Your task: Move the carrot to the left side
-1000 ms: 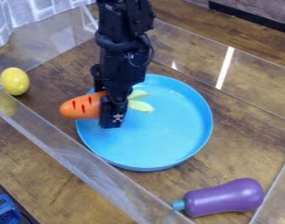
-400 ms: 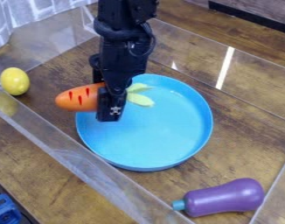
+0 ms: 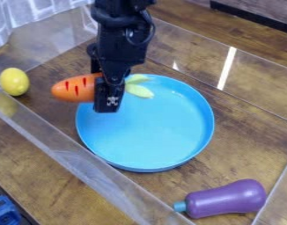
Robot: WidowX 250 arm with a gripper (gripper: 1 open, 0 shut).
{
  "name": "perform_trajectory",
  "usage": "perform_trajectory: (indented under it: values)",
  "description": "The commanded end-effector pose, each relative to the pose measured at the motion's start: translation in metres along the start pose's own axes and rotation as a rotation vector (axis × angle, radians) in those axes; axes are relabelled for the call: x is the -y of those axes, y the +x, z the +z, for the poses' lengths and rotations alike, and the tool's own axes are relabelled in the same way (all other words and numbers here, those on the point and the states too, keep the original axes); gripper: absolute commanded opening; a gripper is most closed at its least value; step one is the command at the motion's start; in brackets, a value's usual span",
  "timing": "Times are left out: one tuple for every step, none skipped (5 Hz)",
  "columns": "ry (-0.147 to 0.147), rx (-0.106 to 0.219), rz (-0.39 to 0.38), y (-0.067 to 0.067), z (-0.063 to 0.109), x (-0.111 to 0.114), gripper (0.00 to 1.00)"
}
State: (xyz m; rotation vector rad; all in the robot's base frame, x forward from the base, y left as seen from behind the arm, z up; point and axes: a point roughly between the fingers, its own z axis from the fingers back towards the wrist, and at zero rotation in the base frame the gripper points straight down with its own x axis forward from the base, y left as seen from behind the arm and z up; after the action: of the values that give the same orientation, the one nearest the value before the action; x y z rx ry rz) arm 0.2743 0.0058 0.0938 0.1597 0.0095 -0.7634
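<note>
**Carrot Riding Leftward off the Blue Plate**

Rising and drifting left since a second ago, the carrot (image 3: 77, 87) is now hanging clear of the blue plate (image 3: 181, 141), its orange body poking out past the plate's left rim while its yellow-green leaves (image 3: 139, 86) are trailing back over the blue. Earlier it was sitting lower, close to the plate's surface. The gripper (image 3: 108, 97) is pointing straight down and is clamping the carrot near its leafy end, the jaws closed on the toy's plump body (the nearer black finger is hiding the contact itself). The yellow toy lemon (image 3: 14, 81) is resting well to the left on the wooden table (image 3: 252, 79), and the purple eggplant (image 3: 224, 199) is lying near the front edge, apart from everything else. Judging from the task, the carry is under way but unfinished. Doing it well probably means travelling level and steadily to the left, keeping the carrot high enough to clear the rim, stopping short of the lemon, and lowering to the wood before releasing.
</note>
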Motion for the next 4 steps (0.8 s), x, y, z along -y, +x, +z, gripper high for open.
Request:
perform_trajectory:
  values:
    - [0.068, 0.063, -0.024, 0.006, 0.031, -0.005, 0.00]
    - [0.076, 0.066, -0.042, 0.005, 0.036, -0.002, 0.00]
    - [0.085, 0.066, -0.063, 0.003, 0.041, 0.007, 0.00]
    - [0.085, 0.065, -0.055, -0.001, 0.036, 0.001, 1.00]
